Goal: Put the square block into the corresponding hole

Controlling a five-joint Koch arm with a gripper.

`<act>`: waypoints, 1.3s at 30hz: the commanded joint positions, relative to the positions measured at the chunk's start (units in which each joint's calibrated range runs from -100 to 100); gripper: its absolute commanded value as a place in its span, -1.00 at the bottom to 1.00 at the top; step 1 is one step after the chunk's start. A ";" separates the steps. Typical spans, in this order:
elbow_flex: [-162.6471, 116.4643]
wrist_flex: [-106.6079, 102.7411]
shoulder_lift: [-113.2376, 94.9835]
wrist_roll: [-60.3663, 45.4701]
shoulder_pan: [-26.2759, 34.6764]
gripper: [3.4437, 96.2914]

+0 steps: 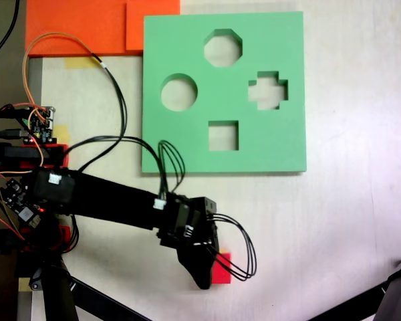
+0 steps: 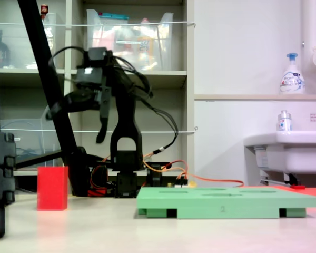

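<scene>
The square block (image 1: pixel 223 268) is a small red cube on the pale table, below the green foam board (image 1: pixel 180 144) in the first exterior view. The arm's dark head covers its left part. In the second exterior view the cube (image 2: pixel 52 188) stands alone at the left, touched by nothing. The corresponding hole (image 1: pixel 223 136) is the square cutout in the board's lower middle, with nothing in it. My gripper (image 1: pixel 202 269) hangs high above the table (image 2: pixel 73 128), over the cube's left side. Its jaws are spread apart and hold nothing.
The board also has round (image 1: pixel 179 92), octagonal (image 1: pixel 222 47) and cross-shaped (image 1: pixel 268 90) cutouts. Orange foam sheets (image 1: pixel 80 27) lie at the top left. The arm's base, circuit board (image 1: pixel 40 124) and cables fill the left edge. Black tripod legs (image 1: pixel 93 297) cross the bottom corners.
</scene>
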 commanded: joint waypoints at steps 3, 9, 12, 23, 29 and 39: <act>3.68 -2.45 10.39 -2.34 -1.32 0.99; 3.58 -2.45 19.19 -3.03 -2.39 0.98; 2.08 -2.45 21.42 -3.13 -2.83 0.98; 1.38 2.56 31.90 -4.93 -3.96 0.77; 1.38 2.85 34.83 -4.93 -4.10 0.21; 1.28 0.73 34.97 -4.93 -3.91 -0.34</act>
